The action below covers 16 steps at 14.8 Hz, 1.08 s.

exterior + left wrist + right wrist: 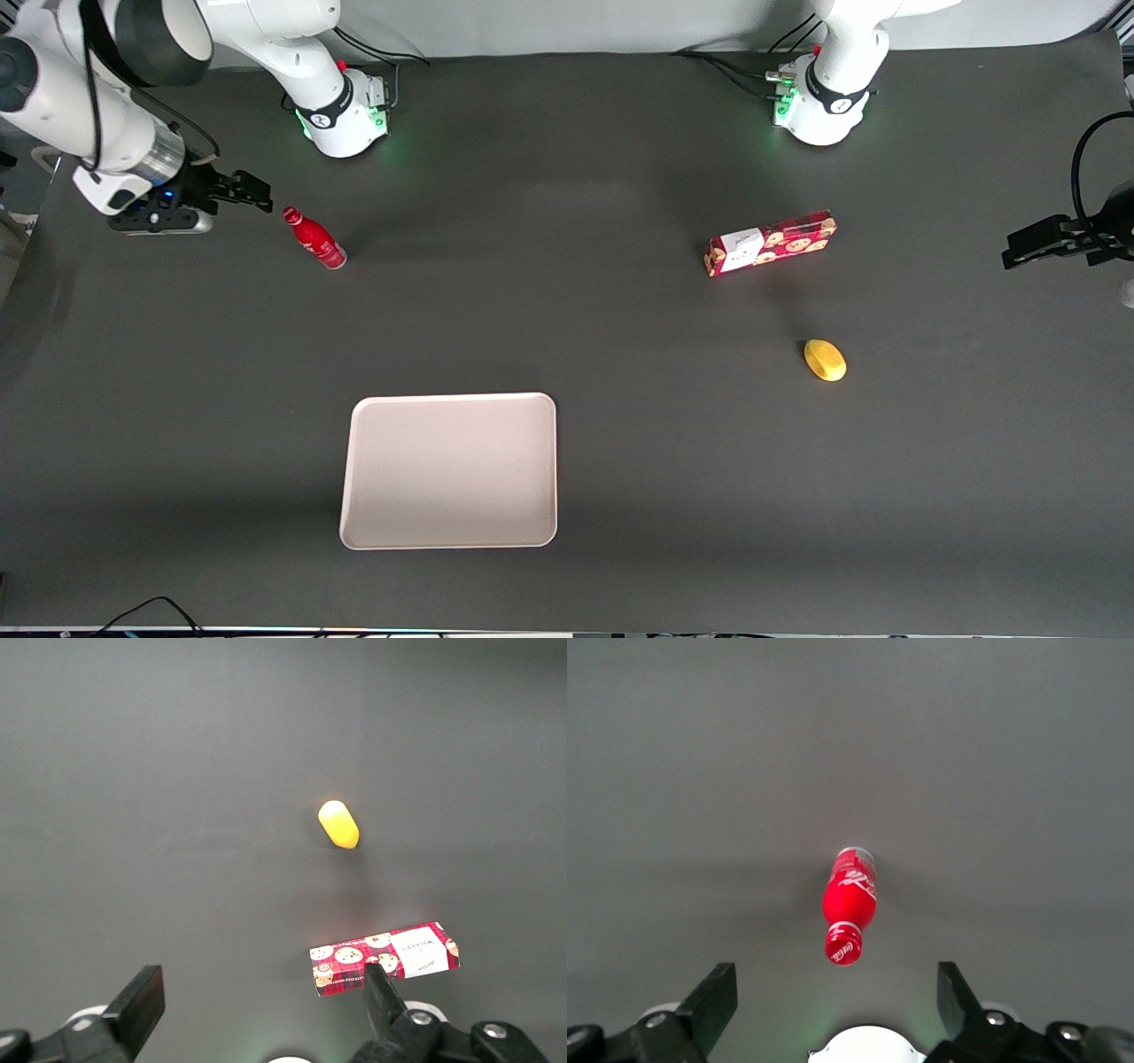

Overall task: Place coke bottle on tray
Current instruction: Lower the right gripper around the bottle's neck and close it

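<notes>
Right-arm claw (257, 190) hangs above the counter (567, 310) near the working arm's end, fingers spread wide with nothing between them; in the wrist view the two dark fingers (713, 1001) stand well apart, each to one side of the coke bottle (849, 904) and not touching it. Coke bottle (314, 237) lies on its side on the counter just beside the claw, a little nearer the front camera than the fingertips; red cap and faint white lettering visible in the wrist view. No object lies between claw and bottle. Tray (450, 470) lies flat on the counter, well apart from the bottle and much nearer the front camera; its surface holds nothing, low rim visible on all four sides. The stretch of counter between bottle and tray is bare dark mat. Toward the parked arm's end: cookie box (771, 243), red with printed cookies and a white label, lying flat at a slight angle; a small yellow lemon-like object (825, 360) sits nearer the front camera than the box, the two apart. Both are well away from the bottle and the tray. The tray sits well in from the counter edge nearest the front camera, with open mat on every side of it.
</notes>
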{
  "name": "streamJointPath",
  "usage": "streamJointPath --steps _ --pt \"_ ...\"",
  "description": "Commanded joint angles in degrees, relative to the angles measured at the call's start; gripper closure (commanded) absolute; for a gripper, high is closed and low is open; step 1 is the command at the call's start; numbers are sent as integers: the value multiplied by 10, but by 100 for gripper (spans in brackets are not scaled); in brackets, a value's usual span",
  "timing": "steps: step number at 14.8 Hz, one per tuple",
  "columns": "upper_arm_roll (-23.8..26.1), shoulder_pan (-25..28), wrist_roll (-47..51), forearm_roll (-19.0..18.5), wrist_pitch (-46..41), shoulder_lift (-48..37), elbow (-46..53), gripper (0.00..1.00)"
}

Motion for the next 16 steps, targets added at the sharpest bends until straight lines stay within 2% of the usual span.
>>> streamJointPath --steps 1,16 --pt "10 4 -10 -8 55 -22 -78 0" --pt "19 -1 -4 -23 198 0 -183 0"
